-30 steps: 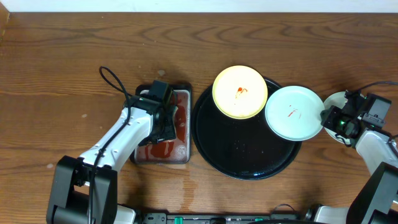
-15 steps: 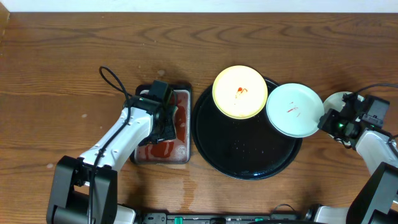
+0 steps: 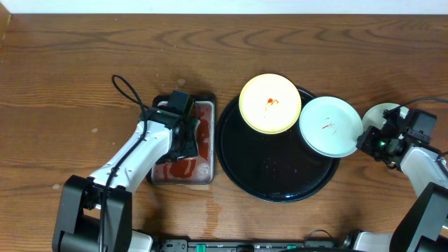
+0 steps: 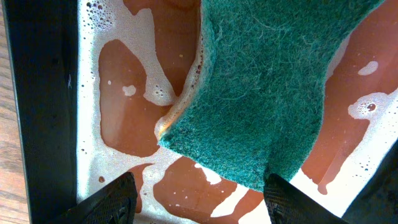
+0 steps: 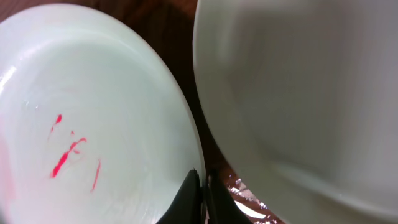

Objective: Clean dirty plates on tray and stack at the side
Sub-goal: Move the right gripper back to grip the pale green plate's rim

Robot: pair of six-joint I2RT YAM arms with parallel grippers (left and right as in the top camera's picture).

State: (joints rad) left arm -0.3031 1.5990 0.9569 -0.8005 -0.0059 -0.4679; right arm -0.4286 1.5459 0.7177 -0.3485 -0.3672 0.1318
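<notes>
Looks like the fetching step for one dirty plate. Holding the smeared mint-white plate (image 3: 331,126) by its right rim with the right gripper (image 3: 371,138), with jaws pinched shut on the thin edge; from the right wrist view, dark fingertips (image 5: 189,198) meeting right at that rim. Plate half over the right rim of the black tray (image 3: 276,175) and half out past it, close beside the pale yellow plate (image 3: 270,103); cannot tell whether lifted clear or resting on the rim. Red streaks near the middle of its face. Yellow plate on the far edge of the tray, also marked with a small red smear at its centre. A second mint-white plate (image 3: 383,112) on the counter (image 3: 70,70) just right of the tray, partly hidden under the right gripper, with no smear on the part showing: probably the start of the side stack. Left gripper (image 3: 183,134) low over the small metal tray (image 3: 203,175) of red soapy liquid, with jaws spread wide around the green scouring sponge (image 4: 267,87) lying in the liquid, not clamped on it, one finger plainly clear of its edge. Next, most likely: close on the sponge, bring sponge and plate together, and scrub off the red streaks. Calls for a firm pinch throughout, for fear of a tilt or slip from a one-edge hold on a plate once wet, then a gentle set-down onto the plate at the side.
</notes>
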